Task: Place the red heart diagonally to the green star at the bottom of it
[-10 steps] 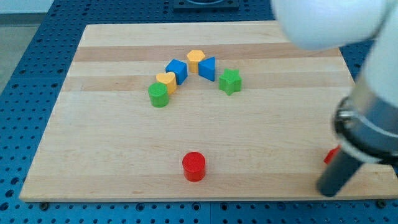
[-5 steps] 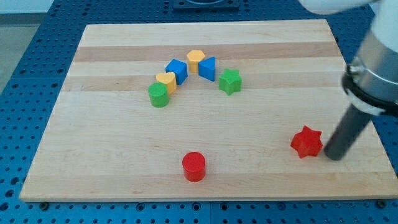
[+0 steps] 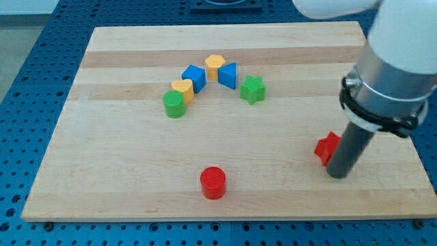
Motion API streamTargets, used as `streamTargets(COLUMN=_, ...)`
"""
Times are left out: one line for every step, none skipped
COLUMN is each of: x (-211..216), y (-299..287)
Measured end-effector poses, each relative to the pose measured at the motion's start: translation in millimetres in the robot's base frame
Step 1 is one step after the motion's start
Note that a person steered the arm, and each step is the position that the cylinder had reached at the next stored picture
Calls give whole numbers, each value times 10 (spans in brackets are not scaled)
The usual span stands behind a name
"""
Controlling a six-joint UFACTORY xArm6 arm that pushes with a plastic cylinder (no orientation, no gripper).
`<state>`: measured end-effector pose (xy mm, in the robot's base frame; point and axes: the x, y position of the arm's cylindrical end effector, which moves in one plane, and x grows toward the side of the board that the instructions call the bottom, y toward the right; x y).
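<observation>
The green star (image 3: 252, 89) sits in the upper middle of the wooden board (image 3: 102, 178). A red block (image 3: 326, 147) lies at the view's right, well below and to the right of the star. The rod hides its right part, so its shape is unclear. My tip (image 3: 338, 175) rests on the board right against that red block's lower right side. A red cylinder (image 3: 212, 182) stands near the board's bottom edge, far left of my tip.
Left of the green star, an arc of blocks: a blue wedge (image 3: 228, 73), a yellow hexagon (image 3: 215, 65), a blue cube (image 3: 194, 78), a yellow block (image 3: 182, 89) and a green cylinder (image 3: 175, 104). The board's right edge is well to the right of my tip.
My tip has swept up from the board's bottom right corner and then left. The red block has slid a little to the left and up with it. The other blocks have not moved.
</observation>
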<state>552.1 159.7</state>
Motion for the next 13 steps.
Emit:
streamTargets(x=-208, y=-50)
streamTargets(x=-216, y=204)
streamTargets(x=-229, y=396)
streamTargets(x=-250, y=142)
streamTargets(x=-473, y=85)
streamTargets(x=-594, y=214)
streamTargets(x=-608, y=441)
streamTargets(x=-608, y=15)
streamTargets(x=-722, y=-100)
streamTargets(x=-843, y=-223)
streamTargets(x=-848, y=-252)
streamTargets(x=-883, y=-317)
streamTargets(x=-894, y=1)
